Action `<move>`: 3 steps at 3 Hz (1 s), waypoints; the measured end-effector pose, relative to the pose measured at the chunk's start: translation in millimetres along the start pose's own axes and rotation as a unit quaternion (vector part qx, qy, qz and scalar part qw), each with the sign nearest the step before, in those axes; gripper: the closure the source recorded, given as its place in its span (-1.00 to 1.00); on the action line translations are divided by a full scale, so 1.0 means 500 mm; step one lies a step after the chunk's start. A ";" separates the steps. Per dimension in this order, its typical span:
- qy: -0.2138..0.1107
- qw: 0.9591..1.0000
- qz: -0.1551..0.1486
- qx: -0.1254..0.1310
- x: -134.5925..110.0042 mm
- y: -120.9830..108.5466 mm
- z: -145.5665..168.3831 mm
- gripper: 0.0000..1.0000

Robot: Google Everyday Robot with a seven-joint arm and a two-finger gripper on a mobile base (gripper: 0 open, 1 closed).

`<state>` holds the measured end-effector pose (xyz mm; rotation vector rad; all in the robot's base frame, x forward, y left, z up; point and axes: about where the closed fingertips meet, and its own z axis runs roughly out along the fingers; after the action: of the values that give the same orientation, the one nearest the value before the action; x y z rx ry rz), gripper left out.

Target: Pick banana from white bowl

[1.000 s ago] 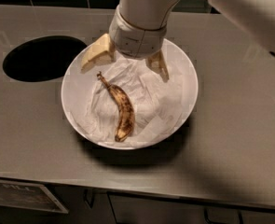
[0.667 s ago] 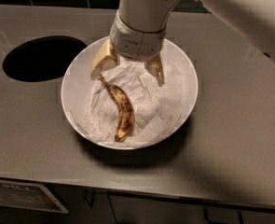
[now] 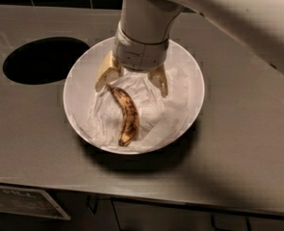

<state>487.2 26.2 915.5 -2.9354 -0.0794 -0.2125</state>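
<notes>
The white bowl sits on a grey countertop, just beside a dark oval hole cut into that surface; the bowl's rim nearest the hole overlaps its right edge in view. Inside the bowl lies a sheet of crumpled white paper, spread across most of the floor and rising a little up the wall; on top of the paper rests the banana, small, curved, yellow with heavy brown-black blotches, its thin dark stem pointing up toward the gripper and its blunt end toward the near rim.

The gripper hangs inside the bowl's far half, on the end of a thick white arm that comes in from the upper right; its two pale yellow fingers are spread wide, and nothing is held between them. The finger nearer the oval hole has its tip right by the banana's stem; whether they touch cannot be told; the other finger stands over the paper, apart from the fruit. Most of the banana lies below the fingertips, nearer the camera, not between them.

Along the counter's front edge, lower left, a label plate shows on the dark cabinet face.
</notes>
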 end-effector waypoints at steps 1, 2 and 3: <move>0.000 1.000 0.000 0.000 0.000 0.000 0.000 -0.70; -0.022 1.000 -0.007 -0.005 0.007 -0.005 0.030 -0.62; -0.037 0.999 -0.006 -0.008 0.014 0.000 0.054 -0.54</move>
<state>497.9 31.9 890.5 -2.9588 -0.1063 -0.1071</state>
